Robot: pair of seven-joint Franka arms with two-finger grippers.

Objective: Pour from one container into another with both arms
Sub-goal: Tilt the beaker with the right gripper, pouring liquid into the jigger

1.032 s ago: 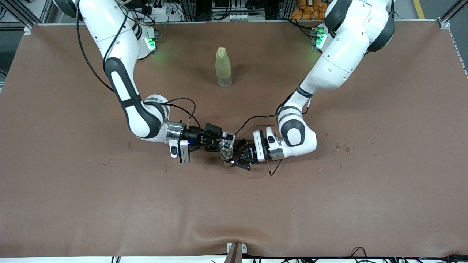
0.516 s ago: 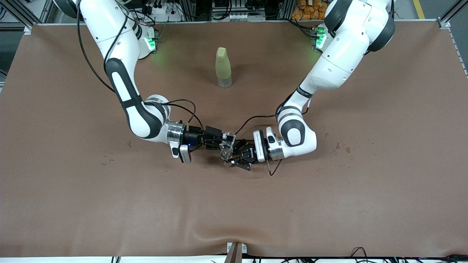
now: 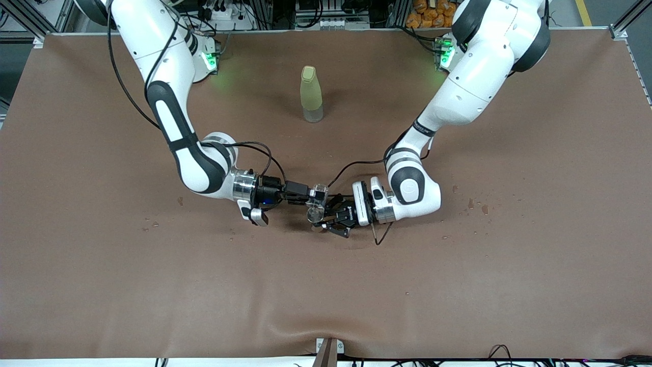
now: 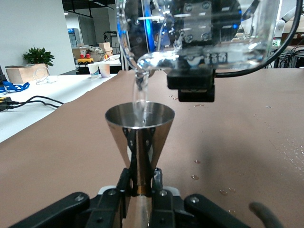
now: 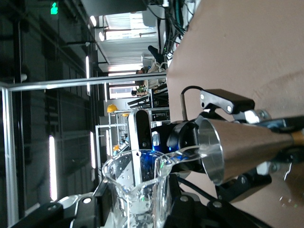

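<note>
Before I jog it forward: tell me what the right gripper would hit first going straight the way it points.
Probably the left gripper holding the metal cup: the right gripper, tipping its glass beaker over that cup, points right at it.

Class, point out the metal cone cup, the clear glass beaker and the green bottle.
metal cone cup (image 4: 139,124): left wrist view, cone wall.
clear glass beaker (image 4: 237,45): left wrist view, glass side.
green bottle (image 3: 310,94): front view, body.

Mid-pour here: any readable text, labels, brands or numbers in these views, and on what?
No words or numbers can be read.
Left hand: a small pale mark on its body, too small to read.
Glass beaker, steel cup, green bottle: no print shows.
Green lit sign in the room, seen in the right wrist view: a pictogram, no letters.
</note>
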